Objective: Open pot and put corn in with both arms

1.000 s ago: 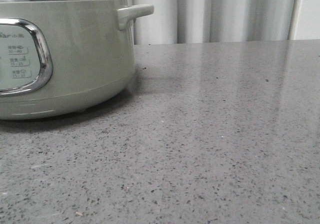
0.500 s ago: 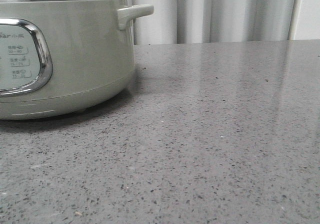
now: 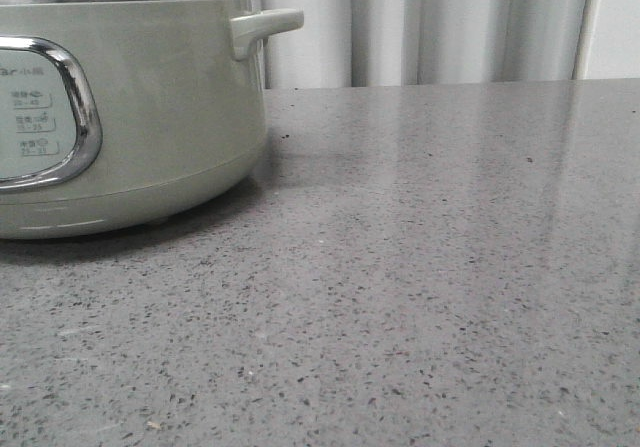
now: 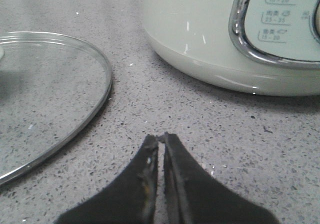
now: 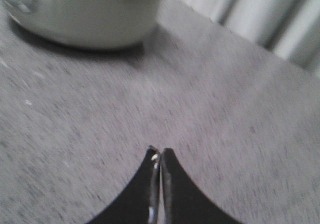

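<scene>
The pale sage-green pot [image 3: 160, 107] stands at the left of the front view, with its chrome-framed panel [image 3: 40, 112] and side handle [image 3: 262, 27]. No lid shows on its metal rim. It also shows in the left wrist view [image 4: 200, 28] and, blurred, in the right wrist view [image 5: 90, 13]. My left gripper [image 4: 161, 136] is shut and empty over the counter, near the pot's panel side. My right gripper [image 5: 159, 151] is shut and empty over bare counter, apart from the pot. The corn is not in view.
A glass lid with a metal rim [image 4: 45, 98] lies flat on the grey speckled counter [image 3: 430, 267], beside the pot and close to my left gripper. Pale curtains [image 3: 430, 22] hang behind the counter's far edge.
The pot sits slightly further left in the front view than a second ago. So do the counter's specks and the curtains; nothing else has visibly changed.
</scene>
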Controlling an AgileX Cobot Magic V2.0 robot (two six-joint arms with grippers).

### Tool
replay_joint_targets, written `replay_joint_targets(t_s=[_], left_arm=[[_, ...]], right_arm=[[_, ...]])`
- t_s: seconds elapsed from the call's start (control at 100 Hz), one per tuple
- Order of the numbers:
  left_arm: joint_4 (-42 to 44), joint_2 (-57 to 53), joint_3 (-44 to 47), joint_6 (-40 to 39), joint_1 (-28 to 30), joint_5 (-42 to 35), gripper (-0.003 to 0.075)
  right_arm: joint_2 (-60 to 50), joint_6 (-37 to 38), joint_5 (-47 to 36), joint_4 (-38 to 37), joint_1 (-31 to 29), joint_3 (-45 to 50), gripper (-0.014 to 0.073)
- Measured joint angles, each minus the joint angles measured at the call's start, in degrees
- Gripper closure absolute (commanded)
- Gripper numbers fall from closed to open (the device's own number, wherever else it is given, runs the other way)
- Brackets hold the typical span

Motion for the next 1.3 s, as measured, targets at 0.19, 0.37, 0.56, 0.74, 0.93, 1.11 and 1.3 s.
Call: replay_joint_targets(t_s=[0.19,0.37,0.56,0.74,0.93,1.11,1.3], left_arm=[[0.00,0.00,0.00,0.00,0.00,0.00,0.0741],[0.00,0.00,0.00,0.00,0.00,0.00,0.0741],[0.00,0.00,0.00,0.00,0.00,0.00,0.0741],[0.00,0.00,0.00,0.00,0.00,0.00,0.0741],[0.00,0.00,0.00,0.00,0.00,0.00,0.0741],[0.00,0.00,0.00,0.00,0.00,0.00,0.0741],[-0.04,0.00,0.00,0.00,0.00,0.00,0.0741]], right_arm=[[-6.41,0.00,-2.59,0.00,-6.71,7.12,0.0659],[-13.55,0.00,-3.75,2.84,-11.68,12.47,0.0659],[-17.44,0.00,-4.09,8.38,-15.39,14.42,0.0659],[-17.73,0.00,-2.71,8.87,-16.09,14.42,0.0659],[-17.73,0.00,-2.19,9.79,-16.09,14.42,0.0659],[-17.73,0.00,-1.47,11.98,-16.09,14.42,0.0659],[-17.73,0.15,2.28,13.63,-16.17,14.42,0.0659]])
